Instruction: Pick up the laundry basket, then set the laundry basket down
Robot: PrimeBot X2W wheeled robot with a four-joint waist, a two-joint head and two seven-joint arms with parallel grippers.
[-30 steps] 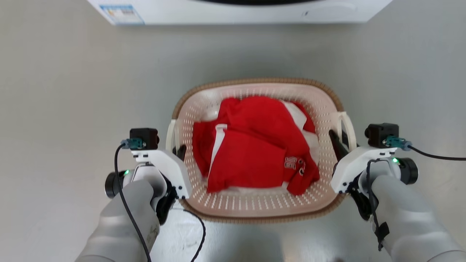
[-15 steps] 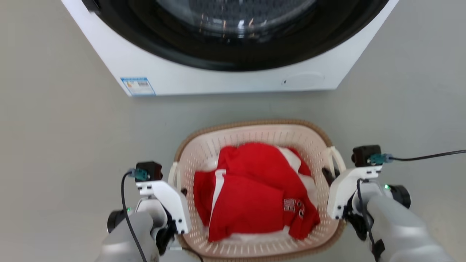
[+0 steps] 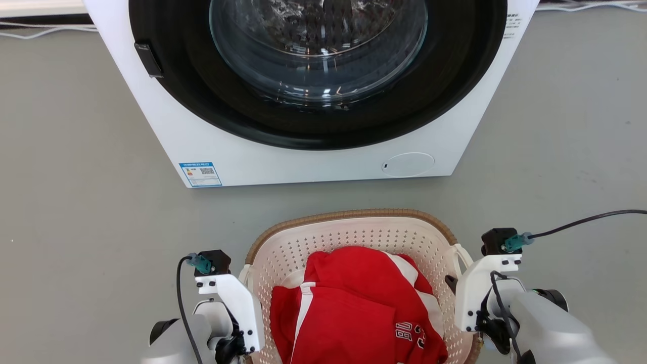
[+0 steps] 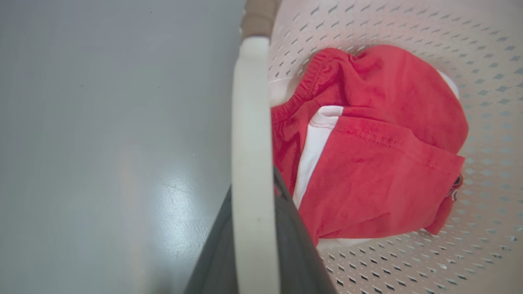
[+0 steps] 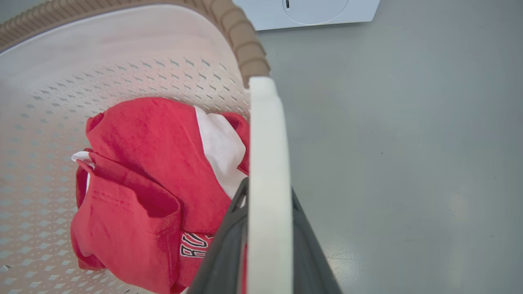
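Cream-white perforated plastic is what you are handling: the laundry basket (image 3: 354,237) is sitting low in the head view between your two arms. It is over the grey floor (image 3: 76,227), in front of the washing machine (image 3: 303,167) and apart from it.

Starting at your left, the left tool (image 4: 254,183) is clamping the white left handle (image 4: 250,122), with one dark finger lying on each side of the loop. You are taking hold in a sensible place, since the loop is likely stiffer than the holed wall and is giving the fingers something to close around.

Moving to the middle, red clothes (image 3: 354,313) with white trim are lying loosely in the basket. The load is looking soft and light, and it could be sliding about if you are tipping one side. The shell is probably flexing a little under a lift, and the smooth handles may be slipping through the fingers under a jerk.

On your right, the right tool (image 5: 267,188) is gripping the right handle (image 5: 267,143) the same way, just below where the brown woven rim (image 5: 245,45) ends.

Whether the base is touching the floor or hanging clear of it, these views are not showing. You are best holding both sides level and moving them together.
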